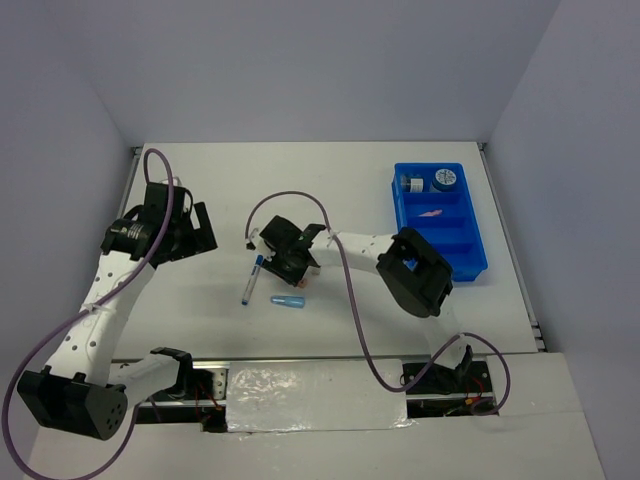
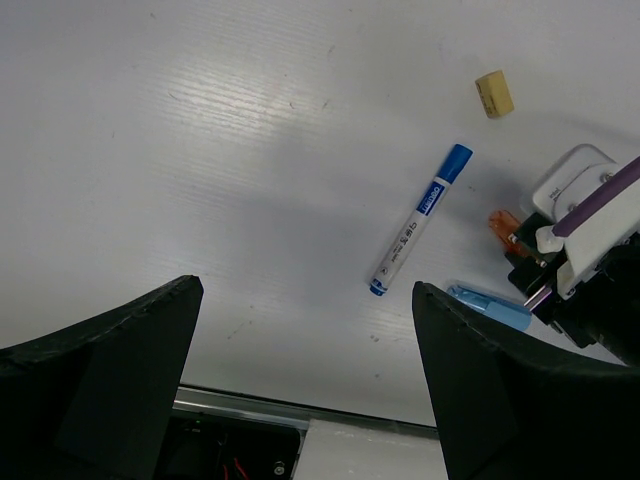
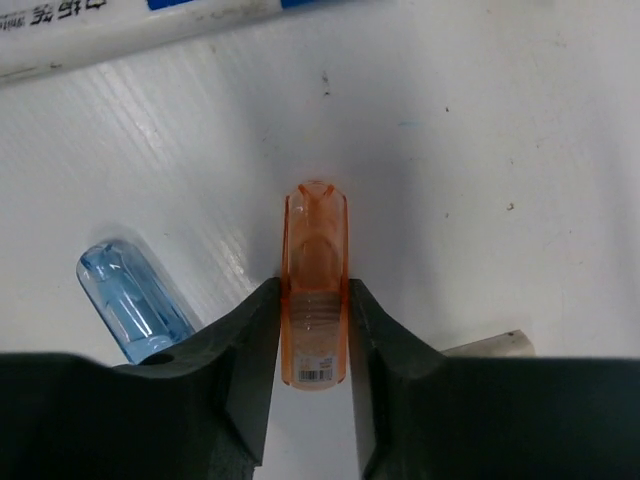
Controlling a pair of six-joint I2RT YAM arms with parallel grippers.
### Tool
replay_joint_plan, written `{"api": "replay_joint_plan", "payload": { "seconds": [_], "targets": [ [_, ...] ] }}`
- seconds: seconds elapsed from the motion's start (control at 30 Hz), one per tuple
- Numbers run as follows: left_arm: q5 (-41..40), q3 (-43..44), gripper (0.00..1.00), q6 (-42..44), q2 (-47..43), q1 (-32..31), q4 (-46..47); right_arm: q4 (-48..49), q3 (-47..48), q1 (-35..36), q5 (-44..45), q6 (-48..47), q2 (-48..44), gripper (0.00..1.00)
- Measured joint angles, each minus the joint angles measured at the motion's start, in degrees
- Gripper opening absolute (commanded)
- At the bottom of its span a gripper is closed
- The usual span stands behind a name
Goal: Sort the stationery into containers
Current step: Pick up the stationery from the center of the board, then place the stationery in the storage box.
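Note:
My right gripper [image 3: 315, 310] is shut on the orange capsule [image 3: 315, 290] at the table surface; it also shows in the top view [image 1: 288, 262]. A blue capsule [image 3: 135, 305] lies just left of it, also in the top view [image 1: 289, 300]. The white pen with blue cap [image 1: 252, 278] lies to the left, also in the left wrist view [image 2: 420, 220]. A tan stub [image 2: 493, 94] lies beyond the pen. My left gripper [image 1: 190, 235] is open and empty, above bare table. The blue tray [image 1: 438, 220] at the right holds a patterned roll [image 1: 445, 180], a grey stub [image 1: 408, 185] and a pink piece [image 1: 430, 215].
White walls enclose the table on the left, back and right. Purple cables loop over both arms. The near table edge has a metal rail [image 2: 300, 410] with wiring below.

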Motion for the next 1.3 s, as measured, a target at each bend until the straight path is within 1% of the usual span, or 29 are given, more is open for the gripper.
{"api": "replay_joint_plan", "payload": {
  "seconds": [0.07,0.1,0.2,0.23,0.33,0.4,0.47,0.5,0.57,0.67,0.77,0.87,0.97,1.07,1.17,1.23,1.3],
  "targets": [
    [0.0,0.0,0.99,0.0,0.1,0.0,0.1,0.0,0.4,-0.1,0.3,0.4,0.2,0.25],
    [0.0,0.0,0.99,0.0,0.1,0.0,0.1,0.0,0.4,-0.2,0.6,1.1,0.2,0.23],
    [0.0,0.0,0.99,0.0,0.1,0.0,0.2,0.4,0.3,-1.1,0.1,3.7,-0.1,0.2],
    [0.0,0.0,0.99,0.0,0.1,0.0,0.2,0.9,0.3,-2.1,-0.8,5.4,-0.5,0.15],
    [0.0,0.0,0.99,0.0,0.1,0.0,0.3,4.3,-1.2,-7.4,-4.5,12.1,-4.9,0.1],
    [0.0,0.0,0.99,0.0,0.1,0.0,0.3,7.9,-2.3,-14.4,-7.1,18.1,-11.3,0.09],
    [0.0,0.0,0.99,0.0,0.1,0.0,0.3,11.4,-3.7,-21.2,-8.8,23.2,-18.0,0.1],
    [0.0,0.0,0.99,0.0,0.1,0.0,0.3,12.4,-3.8,-25.8,-7.7,25.9,-21.6,0.12],
    [0.0,0.0,0.99,0.0,0.1,0.0,0.3,12.4,-2.8,-33.6,-3.9,31.1,-26.3,0.11],
    [0.4,0.0,0.99,0.0,0.1,0.0,0.4,11.4,-1.5,-44.2,4.0,39.6,-29.1,0.12],
    [1.6,-0.3,0.99,-0.1,0.1,0.0,0.9,9.8,-3.9,-51.3,9.3,47.4,-28.8,0.14],
    [3.0,-0.3,0.99,0.0,0.1,0.0,1.2,6.6,-5.6,-55.6,11.4,52.9,-26.2,0.15],
    [3.8,-0.3,0.99,0.1,0.1,0.0,1.4,4.8,-5.7,-57.9,12.0,56.9,-22.3,0.19],
    [4.9,-0.3,0.99,0.7,0.1,0.0,1.4,5.8,-8.2,-59.7,10.4,60.0,-20.8,0.23],
    [6.3,-0.3,0.99,1.7,0.1,0.0,1.3,5.4,-9.5,-60.6,9.4,61.5,-20.2,0.29],
    [7.1,-0.3,0.99,2.4,0.1,0.0,1.1,5.6,-9.4,-61.0,9.1,61.7,-19.5,0.3],
    [7.6,-0.3,0.99,2.8,0.0,0.0,1.0,5.6,-9.4,-61.1,8.8,61.9,-18.8,0.35]
  ]
}}
